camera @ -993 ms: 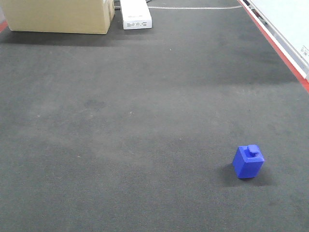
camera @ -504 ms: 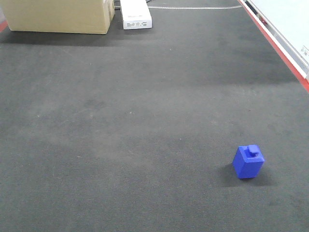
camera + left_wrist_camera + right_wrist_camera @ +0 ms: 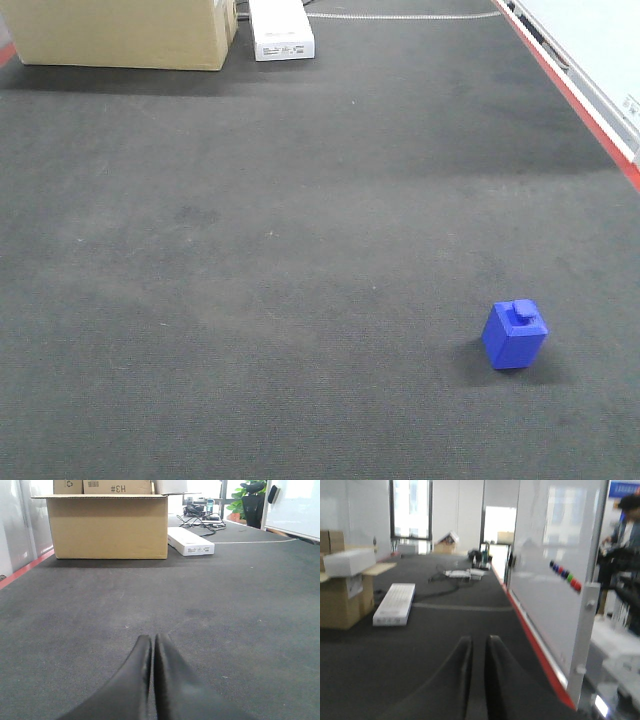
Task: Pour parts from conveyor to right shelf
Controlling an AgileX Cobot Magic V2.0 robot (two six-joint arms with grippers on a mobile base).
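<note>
A small blue block [image 3: 515,336] with a stud on top sits alone on the dark grey carpet at the lower right of the front view. No conveyor and no shelf are in view. My left gripper [image 3: 152,638] is shut and empty, held low over the carpet and pointing toward a cardboard box. My right gripper [image 3: 479,640] is slightly open, with a small gap between its jaws, and it is empty. It points along the carpet beside a whiteboard. Neither gripper shows in the front view. The blue block shows in neither wrist view.
A large cardboard box [image 3: 120,35] and a flat white box [image 3: 281,30] stand at the far left; both also show in the left wrist view [image 3: 107,527] [image 3: 191,541]. A red floor line [image 3: 580,105] and a whiteboard [image 3: 555,570] border the right side.
</note>
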